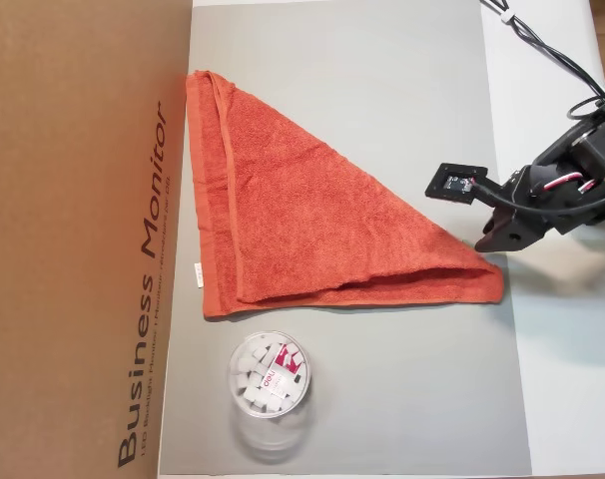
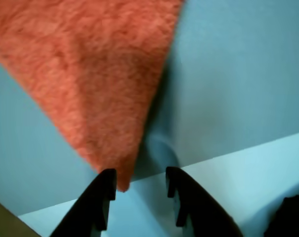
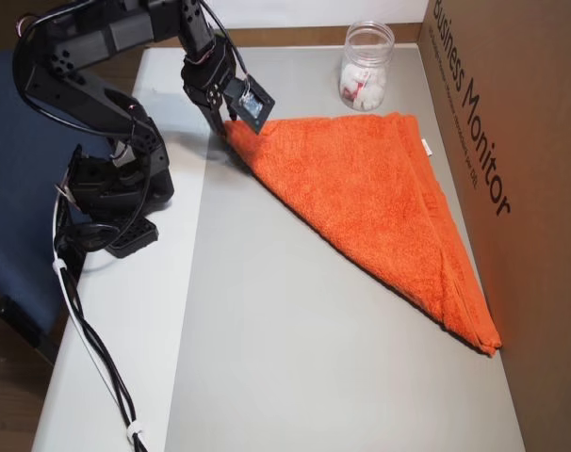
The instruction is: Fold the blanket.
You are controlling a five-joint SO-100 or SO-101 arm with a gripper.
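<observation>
Two black fingers (image 2: 101, 202) of the claw (image 2: 138, 185) are standing apart in the wrist view, released and gripping nothing, with the pointed tip of the blanket (image 2: 95, 74) lying just in front of the gap between them. That tip is sitting right at the edge where the grey mat (image 2: 238, 74) is meeting the white tabletop (image 2: 248, 173).

In an overhead view the claw (image 1: 490, 239) is hovering just above the blanket's right-hand corner, carrying a small black camera board (image 1: 455, 184) on its side. The blanket (image 1: 302, 220) is lying flat on the grey mat (image 1: 382, 399), folded into a triangle: its long hemmed edge is running along the cardboard box (image 1: 73, 239) printed "Business Monitor", and a small white tag (image 1: 196, 274) is showing on that hem. Just below the blanket's lower edge a clear round tub (image 1: 270, 377) is standing, holding white and red pieces.

In the other overhead view the arm (image 3: 106, 113) is reaching from its base on the white tabletop (image 3: 116, 339) to the blanket's (image 3: 370, 198) near corner, and the tub (image 3: 366, 68) is standing beyond the blanket beside the box (image 3: 512, 188).
</observation>
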